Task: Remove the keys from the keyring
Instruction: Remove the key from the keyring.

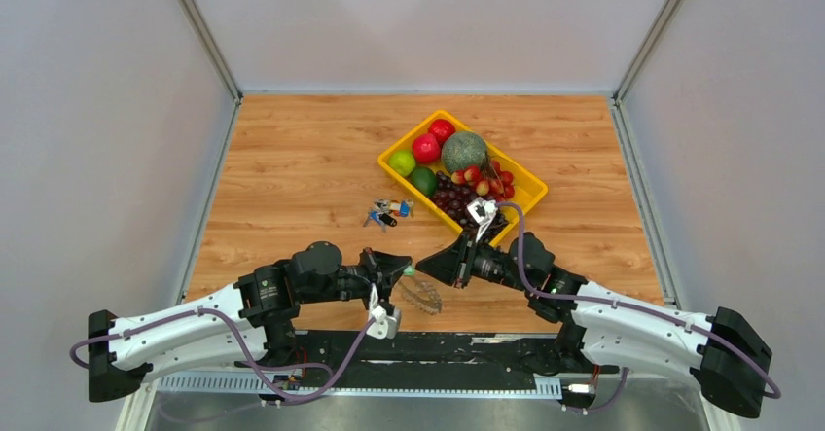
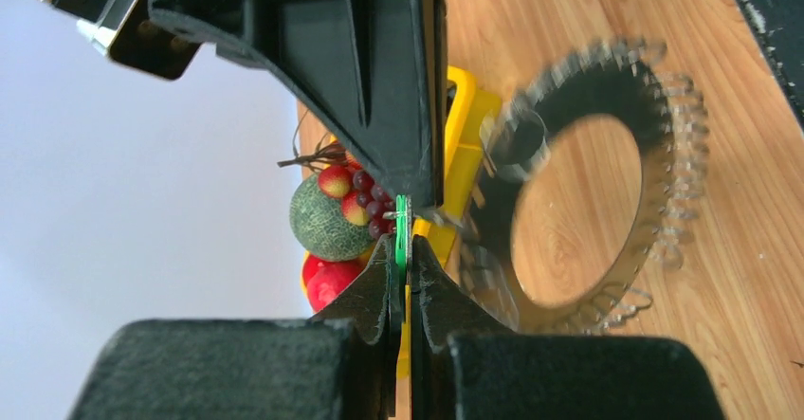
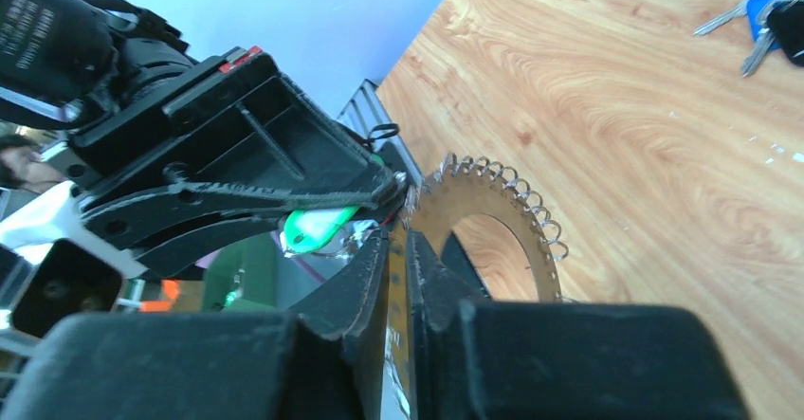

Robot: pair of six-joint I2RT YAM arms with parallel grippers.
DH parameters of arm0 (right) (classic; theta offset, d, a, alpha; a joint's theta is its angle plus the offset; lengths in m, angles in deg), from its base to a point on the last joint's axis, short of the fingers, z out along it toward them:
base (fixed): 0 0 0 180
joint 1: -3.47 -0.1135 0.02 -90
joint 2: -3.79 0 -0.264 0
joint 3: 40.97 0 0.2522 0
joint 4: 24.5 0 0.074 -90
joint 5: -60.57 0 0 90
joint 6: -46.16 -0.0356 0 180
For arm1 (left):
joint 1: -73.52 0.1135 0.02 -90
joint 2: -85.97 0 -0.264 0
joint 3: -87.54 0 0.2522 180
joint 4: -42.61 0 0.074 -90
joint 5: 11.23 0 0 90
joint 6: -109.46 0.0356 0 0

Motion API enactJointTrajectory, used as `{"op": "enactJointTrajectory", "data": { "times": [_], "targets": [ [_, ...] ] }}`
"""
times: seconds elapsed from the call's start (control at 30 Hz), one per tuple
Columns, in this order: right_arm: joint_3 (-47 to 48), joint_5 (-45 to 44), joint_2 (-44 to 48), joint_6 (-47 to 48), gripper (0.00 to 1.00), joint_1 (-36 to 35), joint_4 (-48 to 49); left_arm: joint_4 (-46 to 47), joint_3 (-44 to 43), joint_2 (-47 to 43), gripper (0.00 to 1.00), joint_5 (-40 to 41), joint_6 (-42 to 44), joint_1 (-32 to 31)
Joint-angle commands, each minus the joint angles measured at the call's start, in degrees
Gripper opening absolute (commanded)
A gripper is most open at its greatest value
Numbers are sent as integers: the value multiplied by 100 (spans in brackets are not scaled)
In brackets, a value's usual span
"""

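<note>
The keyring [image 1: 420, 297] with its clear coiled band is near the table's front edge, between both arms. My left gripper [image 2: 402, 249] is shut on the small green tag [image 2: 402, 226] at the ring's top. My right gripper [image 3: 398, 240] faces it from the other side. Its jaws are closed to a narrow slit at the edge of the band [image 3: 517, 207], which shows between them as a thin strip. From above, the left gripper [image 1: 407, 269] and right gripper [image 1: 426, 268] nearly touch. The green tag [image 3: 318, 228] shows under the left gripper's fingers.
A yellow tray [image 1: 516, 170] behind the grippers holds a melon [image 1: 464, 151], red and green fruit and grapes. A small bunch of coloured keys [image 1: 387, 212] lies on the wood left of the tray. The black front rail [image 1: 438, 348] runs just below the keyring.
</note>
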Motion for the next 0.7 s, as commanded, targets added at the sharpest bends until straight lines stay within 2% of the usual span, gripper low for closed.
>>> {"op": "enactJointTrajectory", "data": {
  "times": [0.0, 0.27, 0.47, 0.67],
  "targets": [
    [392, 96, -240, 1136, 17, -65, -221, 175, -127, -69, 0, -393, 51, -50],
    [503, 18, -209, 2083, 21, -387, -336, 178, -124, -75, 0, -389, 43, -50],
    [367, -320, 92, 2271, 27, -431, -545, 182, -124, -91, 0, -389, 34, -50],
    [221, -487, 598, 2472, 28, -431, -859, 192, -121, -80, 0, -391, 34, -50]
  ]
}}
